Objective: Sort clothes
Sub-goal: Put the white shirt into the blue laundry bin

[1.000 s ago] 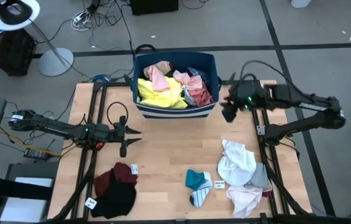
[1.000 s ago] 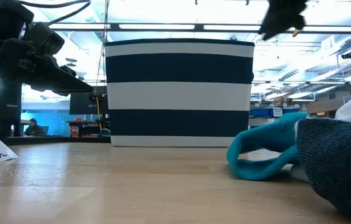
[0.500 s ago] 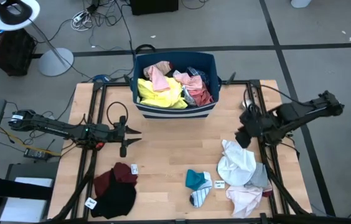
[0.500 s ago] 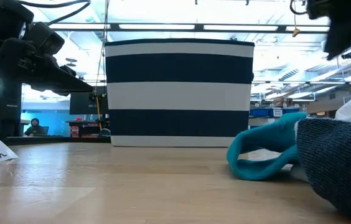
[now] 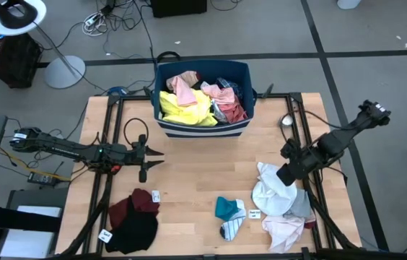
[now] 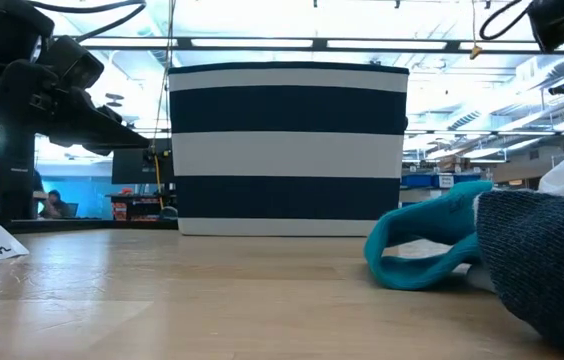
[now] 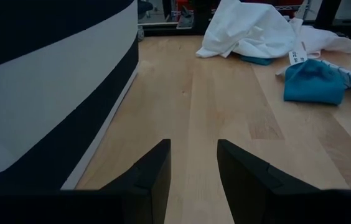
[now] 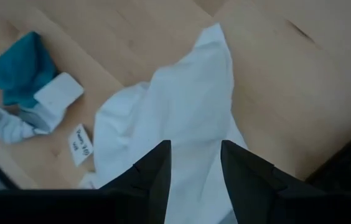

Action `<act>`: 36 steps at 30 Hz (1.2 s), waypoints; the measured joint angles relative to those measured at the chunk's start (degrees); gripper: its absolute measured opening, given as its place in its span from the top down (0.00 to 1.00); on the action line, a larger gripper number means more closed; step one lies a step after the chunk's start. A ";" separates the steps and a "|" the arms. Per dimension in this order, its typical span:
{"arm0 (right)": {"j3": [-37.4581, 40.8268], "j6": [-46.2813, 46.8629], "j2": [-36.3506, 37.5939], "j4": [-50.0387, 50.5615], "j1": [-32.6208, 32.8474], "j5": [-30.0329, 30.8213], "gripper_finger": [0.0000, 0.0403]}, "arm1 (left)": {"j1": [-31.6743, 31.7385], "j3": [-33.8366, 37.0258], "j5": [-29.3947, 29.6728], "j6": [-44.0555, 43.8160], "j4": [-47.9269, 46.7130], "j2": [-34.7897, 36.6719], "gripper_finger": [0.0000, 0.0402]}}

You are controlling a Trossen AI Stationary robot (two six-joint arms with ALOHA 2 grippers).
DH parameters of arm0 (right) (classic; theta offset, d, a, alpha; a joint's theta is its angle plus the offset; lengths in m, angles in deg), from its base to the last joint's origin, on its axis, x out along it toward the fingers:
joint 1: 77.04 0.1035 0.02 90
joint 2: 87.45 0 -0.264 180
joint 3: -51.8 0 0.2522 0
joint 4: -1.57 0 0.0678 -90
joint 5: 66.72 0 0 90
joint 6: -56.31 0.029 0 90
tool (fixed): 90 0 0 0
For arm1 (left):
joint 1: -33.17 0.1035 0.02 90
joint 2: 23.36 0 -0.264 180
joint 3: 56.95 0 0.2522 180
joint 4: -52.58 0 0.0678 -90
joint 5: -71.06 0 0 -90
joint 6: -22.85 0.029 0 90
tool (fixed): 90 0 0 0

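Over the right side of the table, the right gripper hangs well above the far edge of the white garment, its two dark fingers spread apart with nothing between them. The right wrist view looks straight down on that white cloth, which lies crumpled on the wood. Near it, toward the table's front edge, lie a pale pink garment and a bit of grey fabric, all touching in one heap. Left of the heap sit the teal sock and a striped sock, side by side, with a small white paper tag beside them.

At the far middle of the table stands the navy bin with white stripes, holding a yellow garment, a pink one and plaid fabric piled together. At the near left corner lie a maroon garment and a black one, touching.

The left gripper waits low over the left part of the table, well apart from the clothes, its fingers parted and empty, pointing toward the right side of the table.
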 joint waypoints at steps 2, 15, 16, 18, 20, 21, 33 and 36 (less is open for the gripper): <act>1.75 0.07 -1.09 -2.47 0.28 0.00 0.64 | 0.00 0.00 0.00 0.00 0.04 0.02 0.66; 18.10 -0.01 -10.48 -23.64 0.36 1.00 0.64 | 0.00 0.00 0.00 0.00 0.09 0.00 0.66; 18.88 -0.01 -11.07 -24.84 0.34 1.25 0.67 | 0.00 0.00 0.00 0.00 0.09 0.00 0.66; 19.70 -0.01 -12.03 -26.80 0.29 1.73 0.75 | 0.00 0.00 0.00 0.00 0.09 0.00 0.66; 19.66 -0.27 -12.59 -27.17 0.29 2.05 0.87 | 0.00 0.00 0.00 0.00 0.15 0.02 0.66; 19.41 -1.04 -12.67 -27.08 0.29 2.18 0.93 | 0.00 0.00 0.00 0.00 0.15 0.00 0.66; 2.16 -4.99 -11.39 -6.98 -0.41 10.18 0.98 | 0.00 0.00 0.00 -0.02 0.18 0.00 0.66; -4.69 -8.43 -11.38 -3.08 -0.41 15.65 0.99 | 0.00 0.00 0.00 -0.02 0.21 0.00 0.66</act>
